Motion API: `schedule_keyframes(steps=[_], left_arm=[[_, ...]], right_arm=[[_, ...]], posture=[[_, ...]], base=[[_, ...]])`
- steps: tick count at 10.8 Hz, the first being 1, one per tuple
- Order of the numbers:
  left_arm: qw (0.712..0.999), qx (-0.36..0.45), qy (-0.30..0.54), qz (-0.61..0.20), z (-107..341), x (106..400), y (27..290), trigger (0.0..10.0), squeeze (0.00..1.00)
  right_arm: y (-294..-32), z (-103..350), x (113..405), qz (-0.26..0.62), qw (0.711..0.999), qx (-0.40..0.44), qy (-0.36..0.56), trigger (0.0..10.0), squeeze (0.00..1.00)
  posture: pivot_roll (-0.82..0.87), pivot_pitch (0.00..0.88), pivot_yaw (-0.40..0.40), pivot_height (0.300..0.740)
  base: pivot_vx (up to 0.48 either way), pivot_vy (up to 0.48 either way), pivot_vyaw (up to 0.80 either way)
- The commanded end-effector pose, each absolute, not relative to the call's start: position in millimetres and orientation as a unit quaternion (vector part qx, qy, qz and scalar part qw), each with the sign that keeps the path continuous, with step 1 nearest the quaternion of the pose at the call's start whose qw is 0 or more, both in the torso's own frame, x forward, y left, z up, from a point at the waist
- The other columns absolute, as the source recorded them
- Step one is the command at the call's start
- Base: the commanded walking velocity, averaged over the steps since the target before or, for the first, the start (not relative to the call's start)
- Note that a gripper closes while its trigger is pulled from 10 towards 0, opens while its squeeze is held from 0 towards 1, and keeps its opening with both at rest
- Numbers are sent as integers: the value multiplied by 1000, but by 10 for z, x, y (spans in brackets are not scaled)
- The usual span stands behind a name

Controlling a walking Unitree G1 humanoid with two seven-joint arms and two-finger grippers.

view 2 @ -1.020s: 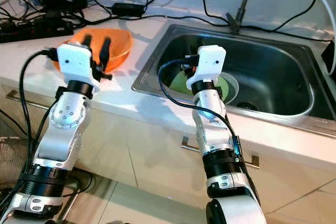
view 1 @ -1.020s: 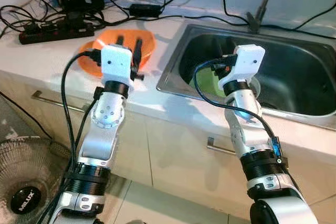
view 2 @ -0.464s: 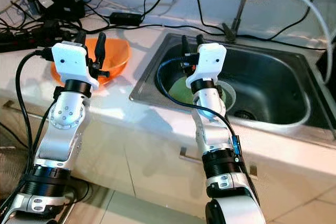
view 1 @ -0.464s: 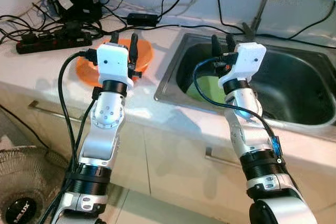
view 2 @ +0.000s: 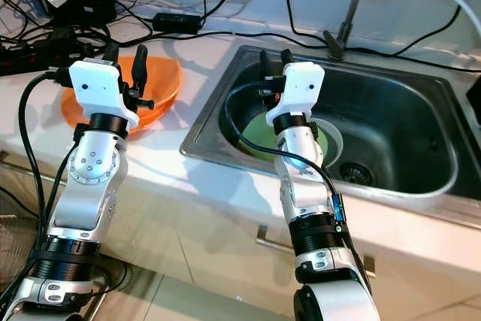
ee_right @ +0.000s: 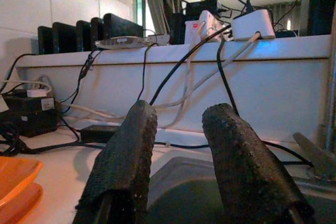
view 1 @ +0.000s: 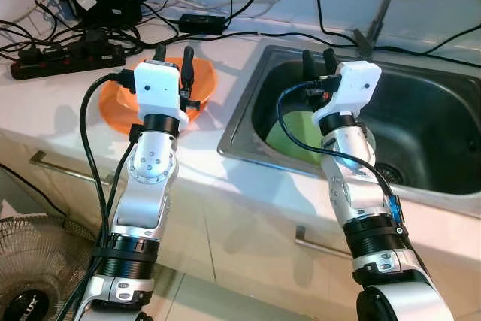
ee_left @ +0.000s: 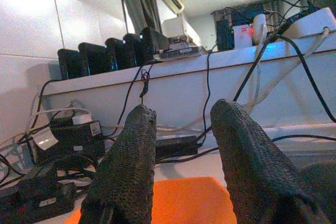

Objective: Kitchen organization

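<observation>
White kitchen countertop (view 1: 225, 157) here, with a stainless steel sink (view 2: 421, 122) sunk into it at about 2 o'clock from the robot and a mess of black power strips and cables (view 1: 68, 54) along the back wall at 10 o'clock. Looks like the very start of a tidy-up, since nothing's been grabbed yet.

The left gripper (view 1: 173, 54) is raised over the shallow orange plastic bowl (view 2: 161, 84) sitting on the counter at roughly 11 o'clock. Fingers are parted with nothing between them, pointing up and toward the wall rather than down at the bowl, so I'd guess it's just parked at ready height.

The right gripper (view 2: 273, 58) hangs above the near left part of the sink, likewise spread a bit and empty. Below it, down in the basin, sits a round green plate (view 2: 259, 129), probably the dish to be pulled out. Both arms look lined up with one dish each.
</observation>
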State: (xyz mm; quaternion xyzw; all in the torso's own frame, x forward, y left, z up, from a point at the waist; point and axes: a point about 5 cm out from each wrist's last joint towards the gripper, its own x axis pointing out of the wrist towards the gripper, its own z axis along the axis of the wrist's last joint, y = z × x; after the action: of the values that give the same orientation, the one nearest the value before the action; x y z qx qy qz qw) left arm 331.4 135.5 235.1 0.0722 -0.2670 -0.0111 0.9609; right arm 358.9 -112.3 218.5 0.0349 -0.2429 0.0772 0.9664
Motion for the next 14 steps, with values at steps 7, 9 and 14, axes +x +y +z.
schedule_keyframes(steps=[7, 9, 14], left_arm=[[955, 67, -290, -10, 2461, 3310, 1337, 10000, 0], [955, 66, -290, -10, 2461, 3309, 1337, 10000, 0], [954, 66, -290, -13, 2463, 3312, 1332, 10000, 0]], right_arm=[[-1100, 2251, 3606, 81, 964, 46, -250, 10000, 0], [-1101, 2248, 3606, 81, 964, 46, -250, 10000, 0], [-1092, 2249, 3610, 82, 964, 47, -250, 10000, 0]], posture=[[205, 17, 5, 740], [205, 18, 5, 740], [205, 16, 4, 740]], base=[[377, 0, 0], [401, 0, 0], [407, 0, 0]])
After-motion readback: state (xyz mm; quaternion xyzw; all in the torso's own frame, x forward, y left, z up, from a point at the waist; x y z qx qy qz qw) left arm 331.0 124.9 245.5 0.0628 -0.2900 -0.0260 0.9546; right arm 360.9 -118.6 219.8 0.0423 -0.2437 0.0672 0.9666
